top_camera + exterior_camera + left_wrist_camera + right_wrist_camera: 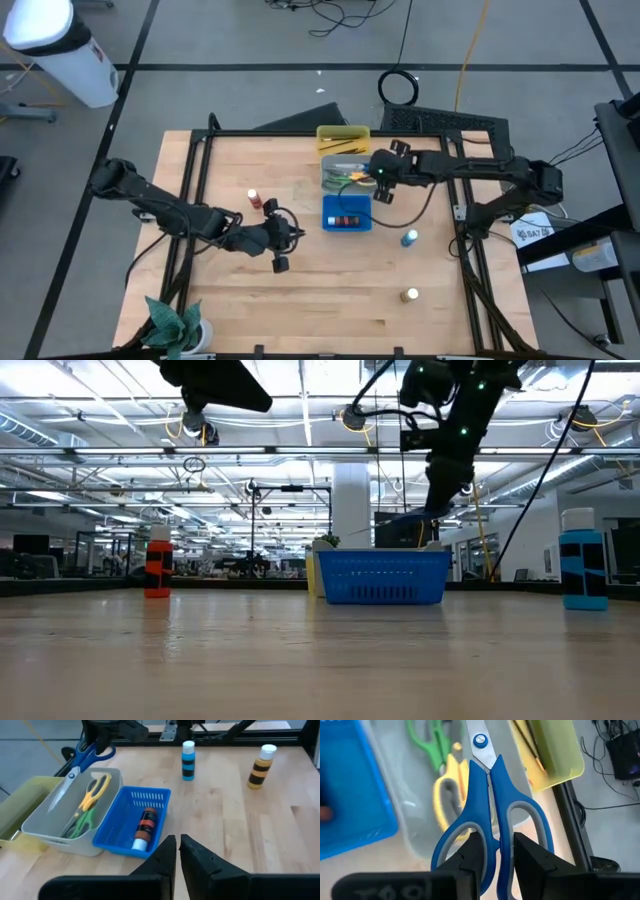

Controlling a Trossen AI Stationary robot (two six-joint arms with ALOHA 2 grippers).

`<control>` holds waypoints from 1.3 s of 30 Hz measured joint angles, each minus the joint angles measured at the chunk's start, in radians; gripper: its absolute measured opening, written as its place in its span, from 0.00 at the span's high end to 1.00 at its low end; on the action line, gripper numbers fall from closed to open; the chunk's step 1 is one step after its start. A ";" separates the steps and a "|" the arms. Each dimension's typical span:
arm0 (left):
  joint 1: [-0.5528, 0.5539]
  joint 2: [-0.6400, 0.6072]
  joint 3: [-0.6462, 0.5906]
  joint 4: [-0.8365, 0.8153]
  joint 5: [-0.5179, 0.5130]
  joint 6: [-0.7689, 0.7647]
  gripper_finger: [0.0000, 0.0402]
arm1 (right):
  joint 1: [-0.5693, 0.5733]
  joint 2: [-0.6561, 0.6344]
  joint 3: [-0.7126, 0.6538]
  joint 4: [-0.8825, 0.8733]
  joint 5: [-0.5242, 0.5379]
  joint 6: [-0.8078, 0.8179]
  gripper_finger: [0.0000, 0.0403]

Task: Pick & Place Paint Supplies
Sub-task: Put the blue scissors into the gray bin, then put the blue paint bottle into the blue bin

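Note:
My right gripper (378, 172) (499, 837) hovers over the grey tray (338, 163), shut on the blue-handled scissors (487, 795) (82, 762). The yellow-handled scissors (95, 787) and green-handled scissors (80, 822) lie in that tray. A brown bottle (144, 827) lies on its side in the blue tray (347, 225). Thin dark brushes (527, 742) lie in the yellow tray (343, 131). The red bottle (254, 198), blue bottle (409, 238) and whitish-capped bottle (410, 295) stand upright on the table. My left gripper (280, 245) (178, 845) is shut and holds nothing, left of the blue tray. My right gripper holds the blue scissors by the inner bars of their two handle loops (492, 827), pinched between the two fingers, one finger at each loop. The fingers lie along the scissors. The shut blades (62, 790) slant down slightly above the grey tray, the tip still over its rim.
The three trays stand in a row at the table's far middle. A green plant (175, 325) sits at the near left corner. Bare wood lies between the blue tray and the near edge. Black frame rails (190, 190) run along the table's sides.

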 joint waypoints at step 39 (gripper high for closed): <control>0.042 0.017 -0.021 -0.019 0.026 -0.061 0.91 | 0.395 -0.205 0.002 -0.481 -0.190 0.644 0.30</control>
